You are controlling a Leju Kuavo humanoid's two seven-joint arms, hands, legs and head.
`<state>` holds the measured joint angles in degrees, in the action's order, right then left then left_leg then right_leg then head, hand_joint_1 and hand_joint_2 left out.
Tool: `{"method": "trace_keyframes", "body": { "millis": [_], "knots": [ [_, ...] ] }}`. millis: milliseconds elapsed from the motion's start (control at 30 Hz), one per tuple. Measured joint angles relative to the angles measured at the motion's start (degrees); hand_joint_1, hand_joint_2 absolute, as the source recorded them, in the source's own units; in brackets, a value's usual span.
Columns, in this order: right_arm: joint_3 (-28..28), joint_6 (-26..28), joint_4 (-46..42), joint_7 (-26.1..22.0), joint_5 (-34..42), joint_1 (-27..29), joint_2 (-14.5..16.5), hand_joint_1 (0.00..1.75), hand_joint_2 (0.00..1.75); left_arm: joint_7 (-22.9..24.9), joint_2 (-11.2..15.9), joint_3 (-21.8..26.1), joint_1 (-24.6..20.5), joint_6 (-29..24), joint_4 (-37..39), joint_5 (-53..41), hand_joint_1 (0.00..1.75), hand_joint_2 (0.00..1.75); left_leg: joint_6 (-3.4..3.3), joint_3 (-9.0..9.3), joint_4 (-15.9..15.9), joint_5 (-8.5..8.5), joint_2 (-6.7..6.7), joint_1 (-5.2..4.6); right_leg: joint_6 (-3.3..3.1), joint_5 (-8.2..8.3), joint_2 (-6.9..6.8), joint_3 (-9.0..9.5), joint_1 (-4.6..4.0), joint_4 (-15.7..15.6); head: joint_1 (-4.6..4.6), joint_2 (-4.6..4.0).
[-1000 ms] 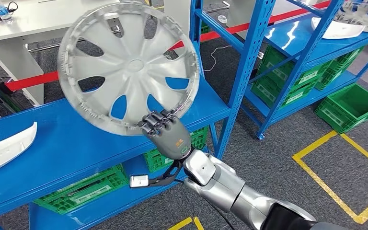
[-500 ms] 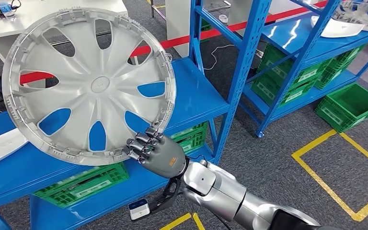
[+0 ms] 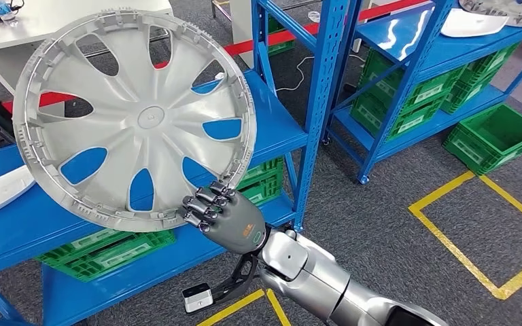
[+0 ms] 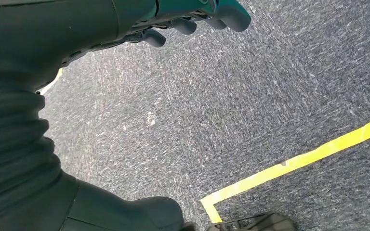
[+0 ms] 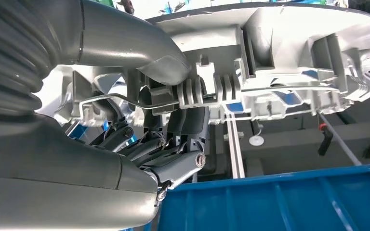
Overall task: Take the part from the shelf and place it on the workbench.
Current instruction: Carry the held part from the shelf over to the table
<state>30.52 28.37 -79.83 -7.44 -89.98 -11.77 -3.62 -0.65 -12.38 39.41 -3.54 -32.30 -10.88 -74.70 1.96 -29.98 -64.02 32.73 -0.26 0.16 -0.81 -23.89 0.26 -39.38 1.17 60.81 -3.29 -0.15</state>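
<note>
The hubcap (image 3: 134, 121) in my right robot hand (image 3: 221, 215) looks like moulded plastic with a satin silver paint, smooth on its face; from my right wrist its underside (image 5: 279, 53) shows pale, ribbed plastic clips. My right robot hand has a matt dark grey shell, and my forearm (image 3: 312, 275) behind it is brushed, slightly glossy silver metal. The shelf (image 3: 272, 129) is blue painted metal with a soft sheen. The crates (image 3: 493, 139) are glossy green plastic with gridded walls. The floor (image 4: 250, 96) is rough, speckled grey carpet crossed by smooth yellow tape (image 4: 294, 163). My left robot hand (image 4: 192, 21) is matt dark plastic.
</note>
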Motion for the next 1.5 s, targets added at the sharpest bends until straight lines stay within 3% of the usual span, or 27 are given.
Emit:
{"method": "trace_keyframes", "body": {
  "millis": [67, 167, 200, 233, 300, 333, 367, 400, 467, 533, 567, 600, 667, 733, 833, 867, 933, 1000, 1067, 1100, 1167, 1200, 1233, 1333, 1367, 1433, 1500],
  "knots": [
    [-0.38, 0.0, -0.31, -0.51, 0.01, 0.49, 0.18, 1.75, 1.75, 0.01, 0.06, 0.0, -0.21, 0.0, -0.08, -0.19, 0.0, 1.75, -0.57, 3.25, 5.25, 0.13, -0.13, -0.4, 0.67, 1.1, -0.09, -0.19, 0.03, -0.36, 0.0, 0.0],
    [-0.75, -0.11, -0.44, -1.62, 0.0, 1.17, 0.54, 1.75, 1.75, 0.36, 0.16, 0.0, -0.16, 0.0, -0.07, -0.22, 0.0, 1.75, -1.71, 2.52, 6.38, -1.26, -0.01, -0.65, 1.85, 2.53, -0.04, -0.33, 0.2, -1.3, 0.31, 0.0],
    [-0.82, -0.24, -0.45, -1.9, -0.01, 1.33, 0.6, 1.75, 1.75, 0.52, 0.19, 0.0, -0.12, 0.0, -0.07, -0.21, 0.0, 1.75, -2.22, 2.06, 6.6, -2.07, 0.14, -0.57, 2.07, 1.57, 0.0, -0.72, 0.2, -0.78, 0.27, 0.0],
    [-0.9, -0.43, -0.46, -2.18, 0.06, 1.45, 0.63, 1.75, 1.75, 0.68, 0.2, 0.0, -0.09, 0.0, -0.06, -0.22, 0.0, 1.75, -2.66, 1.44, 6.79, -2.91, 0.29, -0.44, 2.22, -0.53, 0.04, -1.37, 0.17, 0.85, 0.22, -0.01],
    [-1.09, -1.08, -0.46, -2.85, 0.51, 1.61, 0.7, 1.75, 1.75, 0.86, 0.18, 0.0, -0.07, 0.0, -0.07, -0.3, 0.0, 1.75, -3.2, -0.21, 6.64, -4.25, 0.47, -0.47, 2.27, -6.52, -0.01, -2.95, 0.13, 7.17, 0.07, -0.01],
    [-1.23, -1.41, -0.46, -3.22, 0.84, 1.74, 0.73, 1.75, 1.75, 0.92, 0.17, 0.0, -0.04, 0.0, -0.07, -0.34, 0.0, 1.75, -3.3, -1.21, 6.46, -4.89, 0.52, -0.54, 2.31, -8.46, -0.01, -3.46, 0.07, 10.66, 0.05, -0.02],
    [-1.4, -1.68, -0.45, -3.53, 1.17, 1.92, 0.74, 1.75, 1.75, 0.98, 0.16, 0.0, -0.01, 0.0, -0.07, -0.38, 0.0, 1.75, -3.34, -2.25, 6.22, -5.5, 0.55, -0.61, 2.32, -8.95, -0.01, -3.38, 0.0, 13.11, 0.05, -0.01],
    [-1.59, -1.83, -0.45, -3.72, 1.46, 2.11, 0.74, 1.75, 1.75, 1.01, 0.16, 0.0, 0.01, 0.0, -0.07, -0.4, 0.0, 1.75, -3.34, -3.31, 5.91, -6.08, 0.57, -0.66, 2.28, -8.22, -0.02, -2.55, -0.06, 14.0, 0.05, -0.01],
    [-1.95, -1.92, -0.45, -3.96, 1.86, 2.31, 0.79, 1.75, 1.75, 1.01, 0.16, 0.0, 0.02, 0.0, -0.07, -0.35, 0.0, 1.75, -3.11, -5.34, 5.04, -7.03, 0.56, -0.69, 2.0, -5.66, -0.04, 1.85, -0.2, 10.22, 0.01, 0.0],
    [-2.19, -2.01, -0.46, -4.21, 2.04, 2.31, 1.01, 1.75, 1.75, 0.96, 0.12, 0.01, 0.02, 0.0, -0.07, -0.18, 0.0, 1.75, -2.59, -6.84, 4.2, -7.74, 0.57, -0.81, 1.5, -6.25, -0.07, 7.16, -0.54, 3.11, -0.07, -0.01],
    [-2.28, -2.08, -0.48, -4.34, 2.09, 2.29, 1.16, 1.75, 1.75, 0.89, 0.11, 0.01, 0.01, 0.0, -0.07, -0.07, 0.0, 1.75, -2.25, -7.22, 3.96, -8.11, 0.6, -0.85, 1.24, -7.09, -0.07, 8.62, -0.7, 0.67, -0.12, -0.01],
    [-2.35, -2.15, -0.49, -4.46, 2.13, 2.31, 1.29, 1.75, 1.75, 0.8, 0.09, 0.01, 0.0, 0.0, -0.07, 0.02, 0.0, 1.75, -1.89, -7.44, 3.91, -8.55, 0.63, -0.84, 0.96, -7.64, -0.05, 9.11, -0.86, -0.59, -0.16, -0.01],
    [-2.43, -2.25, -0.5, -4.58, 2.19, 2.37, 1.51, 1.75, 1.75, 0.63, 0.11, 0.02, 0.04, 0.0, -0.07, 0.18, 0.0, 1.75, -1.18, -7.59, 3.99, -9.24, 0.56, -0.7, 0.25, -6.88, -0.16, 8.6, -0.78, -1.09, -0.21, 0.0],
    [-2.47, -2.29, -0.51, -4.65, 2.2, 2.39, 1.84, 1.75, 1.75, 0.59, 0.15, 0.03, 0.17, 0.0, -0.07, 0.36, 0.0, 1.75, -0.41, -8.39, 2.24, -6.84, 0.36, -0.53, -0.52, -5.59, -0.33, 7.67, -0.51, -1.44, -0.15, 0.0],
    [-2.54, -2.33, -0.51, -4.85, 2.22, 2.45, 2.21, 1.75, 1.75, 0.56, 0.2, 0.04, 0.2, 0.0, -0.07, 0.5, 0.0, 1.75, 0.51, -10.44, -6.62, 0.88, 0.28, -0.03, -0.85, -3.64, -0.41, 5.57, -0.35, -1.51, -0.04, -0.01],
    [-2.57, -2.33, -0.51, -4.91, 2.22, 2.47, 2.26, 1.75, 1.75, 0.56, 0.21, 0.05, 0.19, 0.0, -0.07, 0.5, 0.0, 1.75, 0.69, -10.51, -9.12, 1.72, 0.29, 0.11, -0.76, -2.99, -0.44, 4.8, -0.35, -1.48, -0.04, -0.01],
    [-2.64, -2.36, -0.5, -4.93, 2.23, 2.47, 2.39, 1.75, 1.75, 0.61, 0.23, 0.05, 0.17, 0.0, -0.07, 0.46, 0.0, 1.75, 0.8, -8.38, -9.45, -0.18, 0.29, 0.32, -0.5, -1.61, -0.47, 3.07, -0.33, -1.42, -0.05, -0.01],
    [-2.74, -2.42, -0.5, -5.0, 2.29, 2.48, 2.55, 1.75, 1.75, 0.64, 0.25, 0.05, 0.03, 0.0, -0.11, 0.43, 0.0, 1.75, 0.6, -2.9, -2.99, -2.19, 0.25, 0.4, -0.05, -0.27, -0.45, 1.59, -0.33, -1.37, -0.05, -0.01],
    [-2.85, -2.51, -0.51, -5.14, 2.46, 2.46, 2.69, 1.75, 1.75, 0.61, 0.25, 0.06, -0.23, 0.0, -0.18, 0.43, 0.0, 1.75, -0.02, 1.79, 4.08, -1.36, 0.05, 0.11, 0.62, 0.9, -0.49, 0.89, -0.33, -1.43, -0.12, -0.01],
    [-2.9, -2.56, -0.51, -5.26, 2.62, 2.45, 2.76, 1.75, 1.75, 0.59, 0.26, 0.07, -0.34, 0.0, -0.21, 0.44, 0.0, 1.75, -0.46, 2.56, 5.84, -0.77, -0.05, -0.1, 1.04, 1.5, -0.55, 0.8, -0.27, -1.61, -0.09, -0.01],
    [-2.94, -2.64, -0.46, -5.63, 2.91, 2.49, 2.83, 1.75, 1.75, 0.57, 0.32, 0.09, -0.32, 0.0, -0.2, 0.45, 0.0, 1.75, -1.58, 1.95, 6.46, -1.62, 0.0, -0.34, 1.9, 2.61, -0.6, 0.63, -0.09, -2.13, 0.06, -0.01],
    [-2.95, -2.67, -0.44, -5.78, 3.04, 2.53, 2.83, 1.75, 1.75, 0.58, 0.37, 0.15, -0.29, 0.0, -0.19, 0.47, 0.0, 1.75, -2.15, 1.44, 6.56, -2.32, 0.13, -0.34, 2.21, 2.15, -0.56, 0.27, -0.02, -1.92, 0.17, 0.0],
    [-2.96, -2.68, -0.41, -5.88, 3.11, 2.57, 2.82, 1.75, 1.75, 0.59, 0.4, 0.25, -0.25, 0.0, -0.17, 0.49, 0.0, 1.75, -2.69, 0.84, 6.69, -3.1, 0.28, -0.29, 2.41, 0.54, -0.5, -0.33, 0.02, -0.83, 0.19, 0.0],
    [-2.98, -2.72, -0.38, -5.95, 3.42, 2.64, 2.81, 1.75, 1.75, 0.61, 0.41, 0.53, -0.23, 0.0, -0.15, 0.54, 0.0, 1.75, -3.53, -1.74, 6.63, -5.38, 0.49, -0.41, 2.49, -8.19, -0.39, -2.75, -0.08, 8.58, 0.1, -0.01],
    [-2.99, -2.73, -0.34, -5.97, 3.52, 2.68, 2.81, 1.75, 1.75, 0.61, 0.4, 0.55, -0.22, 0.0, -0.14, 0.54, 0.0, 1.75, -3.59, -2.78, 6.52, -6.12, 0.52, -0.52, 2.46, -9.63, -0.37, -3.05, -0.17, 11.88, 0.08, -0.01],
    [-3.06, -2.77, -0.28, -6.05, 3.69, 2.73, 2.81, 1.75, 1.75, 0.61, 0.4, 0.58, -0.22, 0.0, -0.13, 0.54, 0.0, 1.75, -3.57, -4.92, 6.1, -7.47, 0.54, -0.71, 2.24, -8.41, -0.35, -1.34, -0.36, 13.96, 0.08, 0.0],
    [-3.17, -2.8, -0.26, -6.14, 3.86, 2.69, 2.81, 1.75, 1.75, 0.65, 0.39, 0.59, -0.25, 0.0, -0.13, 0.51, 0.0, 1.75, -3.35, -6.89, 5.35, -8.57, 0.54, -0.77, 1.71, -6.23, -0.36, 3.97, -0.64, 8.77, 0.07, 0.0]
  ]
}}
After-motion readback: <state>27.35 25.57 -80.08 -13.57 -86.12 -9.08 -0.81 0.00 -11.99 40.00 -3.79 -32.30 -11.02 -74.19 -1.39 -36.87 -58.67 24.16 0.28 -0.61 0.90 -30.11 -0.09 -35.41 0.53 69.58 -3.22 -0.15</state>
